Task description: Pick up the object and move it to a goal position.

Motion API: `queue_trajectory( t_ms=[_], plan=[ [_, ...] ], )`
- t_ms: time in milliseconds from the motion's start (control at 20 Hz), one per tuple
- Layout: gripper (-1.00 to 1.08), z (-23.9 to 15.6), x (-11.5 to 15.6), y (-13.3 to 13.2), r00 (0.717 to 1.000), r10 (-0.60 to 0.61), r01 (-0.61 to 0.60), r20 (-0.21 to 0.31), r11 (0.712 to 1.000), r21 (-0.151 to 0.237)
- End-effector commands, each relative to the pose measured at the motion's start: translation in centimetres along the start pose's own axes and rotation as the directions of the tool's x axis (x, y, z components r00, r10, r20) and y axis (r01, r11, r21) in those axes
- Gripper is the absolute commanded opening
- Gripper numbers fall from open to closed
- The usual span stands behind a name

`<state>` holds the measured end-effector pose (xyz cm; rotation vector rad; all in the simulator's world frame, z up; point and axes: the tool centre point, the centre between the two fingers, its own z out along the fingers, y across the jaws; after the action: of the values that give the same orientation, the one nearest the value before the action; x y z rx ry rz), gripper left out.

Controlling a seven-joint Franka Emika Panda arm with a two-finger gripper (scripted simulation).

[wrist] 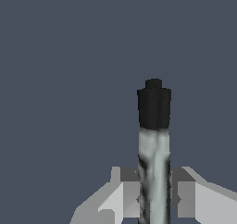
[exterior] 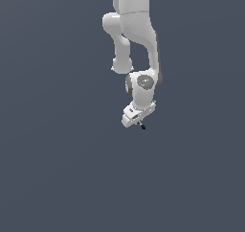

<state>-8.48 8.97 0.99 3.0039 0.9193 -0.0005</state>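
The object is a thin pen-like rod (wrist: pixel 154 163) with a pale grey shaft and a black tip. In the wrist view it stands between my two fingers (wrist: pixel 127 193), which press on its shaft from both sides. In the exterior view my white gripper (exterior: pixel 139 121) hangs at the end of the arm near the picture's middle. The rod's black tip (exterior: pixel 143 126) pokes out just below the gripper. The gripper is shut on the rod and holds it above the plain dark grey surface.
Only the white arm (exterior: pixel 136 39) reaching down from the top of the exterior view and the uniform dark grey ground (exterior: pixel 57 168) show.
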Motion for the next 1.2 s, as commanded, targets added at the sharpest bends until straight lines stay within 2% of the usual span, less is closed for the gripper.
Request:
queue_trajectory(
  t_ms=[0,600,1150],
  plan=[
    [-1.0,0.0,0.0,0.0,1.0,0.0,0.0,0.0,1.0,0.0],
    [-1.0,-1.4,-0.1,0.9,1.0,0.0,0.0,0.0,1.0,0.0],
    [-1.0,-9.0,-0.8,5.4,1.0,-0.001,0.001,0.0,1.0,0.001]
  ],
)
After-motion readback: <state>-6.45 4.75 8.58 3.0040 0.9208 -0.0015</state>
